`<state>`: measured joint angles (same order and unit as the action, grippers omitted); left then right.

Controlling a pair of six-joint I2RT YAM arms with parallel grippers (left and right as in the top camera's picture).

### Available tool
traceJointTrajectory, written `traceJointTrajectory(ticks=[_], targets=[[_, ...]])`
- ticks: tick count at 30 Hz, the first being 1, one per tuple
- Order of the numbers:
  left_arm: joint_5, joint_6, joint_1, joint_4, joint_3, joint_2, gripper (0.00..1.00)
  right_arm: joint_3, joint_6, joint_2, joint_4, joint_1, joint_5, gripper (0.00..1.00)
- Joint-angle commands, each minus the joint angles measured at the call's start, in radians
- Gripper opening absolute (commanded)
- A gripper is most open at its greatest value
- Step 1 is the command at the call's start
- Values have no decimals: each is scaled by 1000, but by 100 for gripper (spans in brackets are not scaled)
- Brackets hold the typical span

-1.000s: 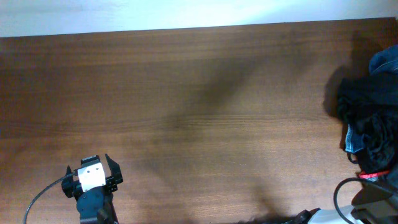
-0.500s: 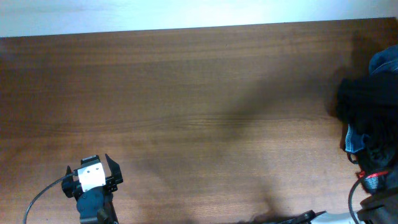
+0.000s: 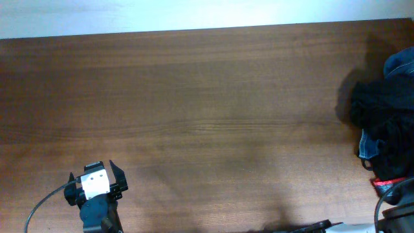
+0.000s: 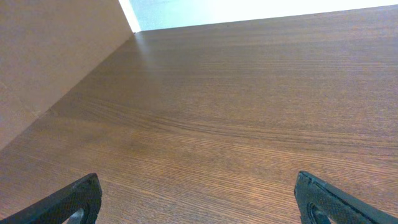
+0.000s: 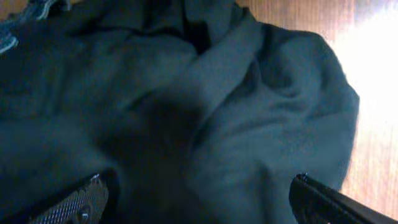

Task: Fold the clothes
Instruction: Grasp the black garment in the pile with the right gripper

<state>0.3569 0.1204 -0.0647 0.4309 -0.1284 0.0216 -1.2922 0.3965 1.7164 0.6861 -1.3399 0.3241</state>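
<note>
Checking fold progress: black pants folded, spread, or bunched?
Bunched. The black pants sit crumpled at the right edge of the table, against blue denim; the right wrist view shows loose, irregular creases, no flat fold.

Seen from above, the left arm (image 3: 100, 212) at seven o'clock is matt black. A white rectangular block (image 3: 95, 182) sits on its wrist and bears two small dark dots. The left fingers (image 3: 118, 178) are black and flare out like short horns on either side of that block. A thin grey cable (image 3: 44, 202) curves off toward eight o'clock. Through the left wrist camera, these fingers appear as dark, wedge-shaped tips with a grainy surface. The right fingers (image 5: 78, 200) look alike, dark and finely ribbed. At five o'clock in the overhead view, the right arm (image 3: 339, 226) shows a white shell and a looping black cable (image 3: 378, 210).
</note>
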Motion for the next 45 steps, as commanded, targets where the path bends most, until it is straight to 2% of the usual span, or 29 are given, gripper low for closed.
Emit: traceJointTrajectory(ticks=[1,9,18,25,29,30,31,39,45], targets=[[14,16,5,11,0,-10,99,19,5,23,-44,13,45,99],[14,16,5,11,0,-10,99,23,7,84,-150,20,95,99],[14,16,5,11,0,-10,99,23,31,125,-160,21,96,96],[14,16,5,11,0,-10,99,23,31,126,-164,20,145,45],[14,16,5,11,0,-10,99,22,30,124,-168,20,234,26],[14,16,5,11,0,-10,99,18,29,124,-168,20,255,13],[14,16,5,11,0,-10,99,13,28,124,-168,21,273,4],[14,16,5,11,0,-10,99,-49,28,51,-136,39,324,4],[14,16,5,11,0,-10,99,-124,19,-51,-78,131,306,4]])
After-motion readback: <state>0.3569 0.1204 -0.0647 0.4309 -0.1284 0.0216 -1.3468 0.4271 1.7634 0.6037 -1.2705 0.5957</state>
